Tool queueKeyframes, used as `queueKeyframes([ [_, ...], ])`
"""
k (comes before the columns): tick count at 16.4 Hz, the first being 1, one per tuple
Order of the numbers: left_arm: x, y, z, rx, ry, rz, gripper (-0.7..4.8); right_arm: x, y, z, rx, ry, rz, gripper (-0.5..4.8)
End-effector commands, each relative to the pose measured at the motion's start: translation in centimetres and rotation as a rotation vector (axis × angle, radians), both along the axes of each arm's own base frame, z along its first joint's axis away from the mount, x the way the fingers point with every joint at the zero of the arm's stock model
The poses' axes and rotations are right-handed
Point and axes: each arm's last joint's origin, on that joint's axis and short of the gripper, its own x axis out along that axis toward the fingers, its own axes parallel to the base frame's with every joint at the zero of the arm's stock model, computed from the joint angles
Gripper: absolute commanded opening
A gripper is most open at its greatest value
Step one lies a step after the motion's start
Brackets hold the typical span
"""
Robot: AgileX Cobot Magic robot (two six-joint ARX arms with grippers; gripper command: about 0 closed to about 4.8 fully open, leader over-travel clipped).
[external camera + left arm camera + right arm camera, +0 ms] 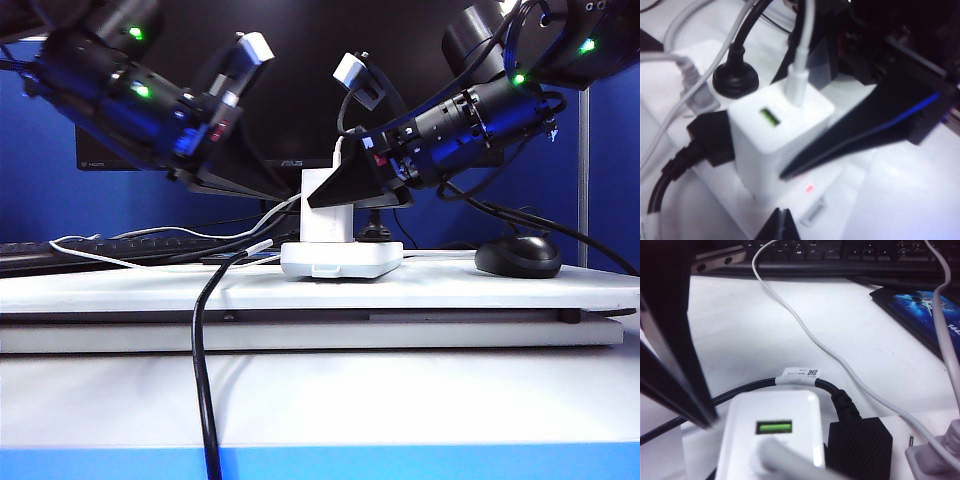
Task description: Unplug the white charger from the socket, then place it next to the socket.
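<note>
At the centre of the exterior view, the white charger [328,205] stands upright, plugged into the socket [342,259], which lies flat on the desk [480,285]. The right tool [332,188] reaches in from the right of the frame and closes on the charger's upper body, one dark finger [860,135] laid flat against its side in the left wrist view; that hold, high and well off the socket, looks chosen for a straight pull upward. The left tool [262,180] hangs at centre left, just beside the charger and apart from it; its jaws are closed. It is too high to press the socket down while the plug comes free. The charger's thin white cable [801,45] rises from its top face beside a green port [773,427]. A black plug [857,442] sits next to the charger in the same strip, which narrows the room for fingers
</note>
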Motion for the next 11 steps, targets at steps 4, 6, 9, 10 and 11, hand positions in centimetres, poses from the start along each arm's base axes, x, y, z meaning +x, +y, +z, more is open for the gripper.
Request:
queueKeyframes([
  [4,0.5,-0.8,-1.3,0.049,-0.011,0.033,-0.05,-0.1,0.1,0.7,0.031,-0.01,0.024,1.21],
  [6,0.8,-1.0,-2.3,0.072,0.017,0.042,-0.05,-0.1,0.1,0.7,0.031,-0.009,0.027,1.2],
  [9,0.6,-1.6,-3.2,0.094,0.037,0.035,-0.05,-0.2,0.1,0.5,0.024,0.006,0.026,1.2],
  [10,0.6,-1.9,-3.2,0.099,0.032,0.036,-0.05,-0.2,0.1,0.5,0.02,0.01,0.028,1.2],
  [11,0.5,-1.9,-3.2,0.099,0.031,0.035,-0.05,-0.2,0.1,0.5,0.02,0.011,0.027,1.2],
])
